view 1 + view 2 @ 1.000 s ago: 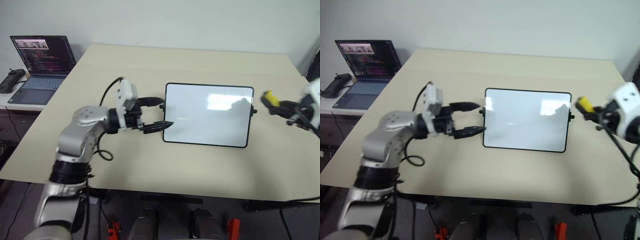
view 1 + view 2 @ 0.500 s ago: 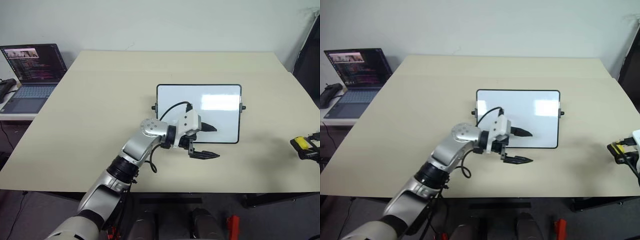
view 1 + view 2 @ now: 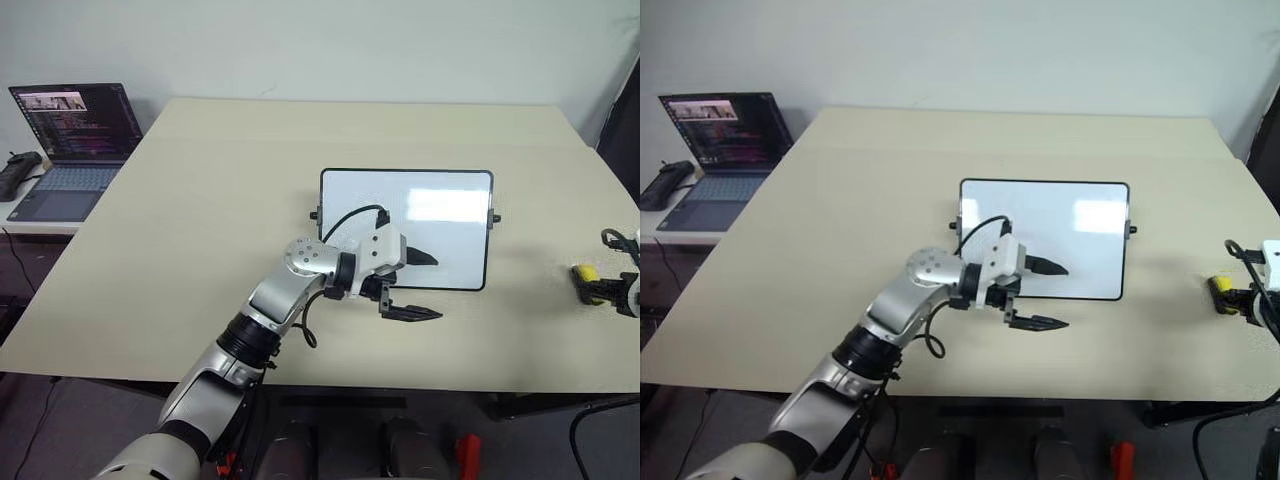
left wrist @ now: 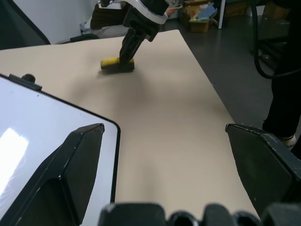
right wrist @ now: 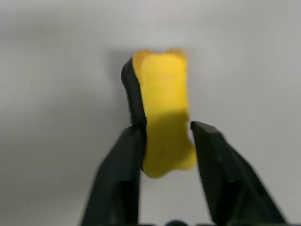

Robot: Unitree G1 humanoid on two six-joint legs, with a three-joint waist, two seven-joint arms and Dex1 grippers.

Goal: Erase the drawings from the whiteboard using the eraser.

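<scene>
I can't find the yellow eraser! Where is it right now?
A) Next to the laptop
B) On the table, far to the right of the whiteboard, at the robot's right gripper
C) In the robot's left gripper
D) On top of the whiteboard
B: the eraser lies on the table well to the right of the whiteboard, between the fingers of the right gripper.

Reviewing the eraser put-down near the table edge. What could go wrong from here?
1. The eraser lies close to the table's right edge, with the right gripper straddling it; a nudge could push it off.
2. The left gripper hangs open over the whiteboard's near edge; dropping lower, it might shift the board.
</scene>
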